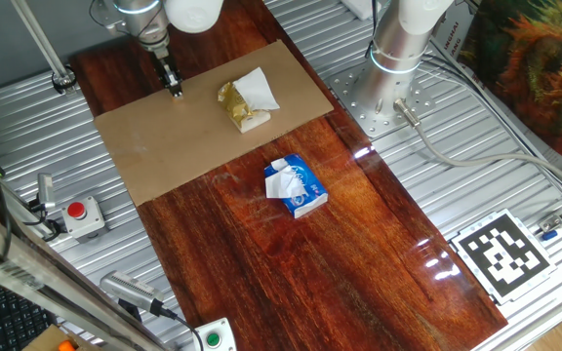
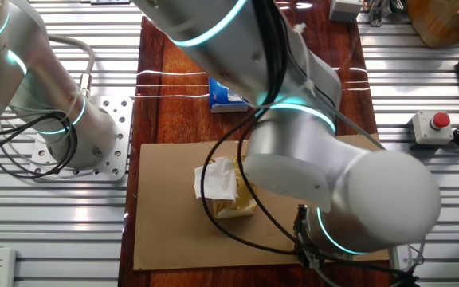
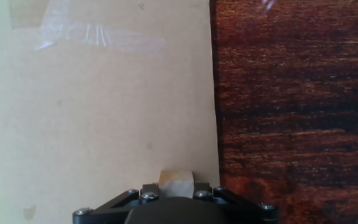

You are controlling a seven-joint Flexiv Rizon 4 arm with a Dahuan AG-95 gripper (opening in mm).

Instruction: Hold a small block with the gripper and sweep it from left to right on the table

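In the hand view a small pale tan block point(image 3: 176, 180) sits pinched between my black gripper point(image 3: 176, 185) jaws, just above the tan cardboard sheet point(image 3: 104, 112), close to its edge with the dark red-brown table point(image 3: 291, 112). From one fixed view the gripper point(image 1: 175, 90) hangs over the far left part of the cardboard point(image 1: 164, 146); the block is too small to make out there. In the other fixed view the arm's big white-and-silver body hides part of the gripper, and the block can't be made out.
A yellowish crumpled lump with white paper point(image 1: 245, 100) lies on the cardboard right of the gripper. A blue-and-white packet point(image 1: 296, 185) rests on the bare wood point(image 1: 291, 273). A second arm's column point(image 1: 403, 39) stands at the back right. Ribbed metal point(image 1: 27, 146) surrounds the top.
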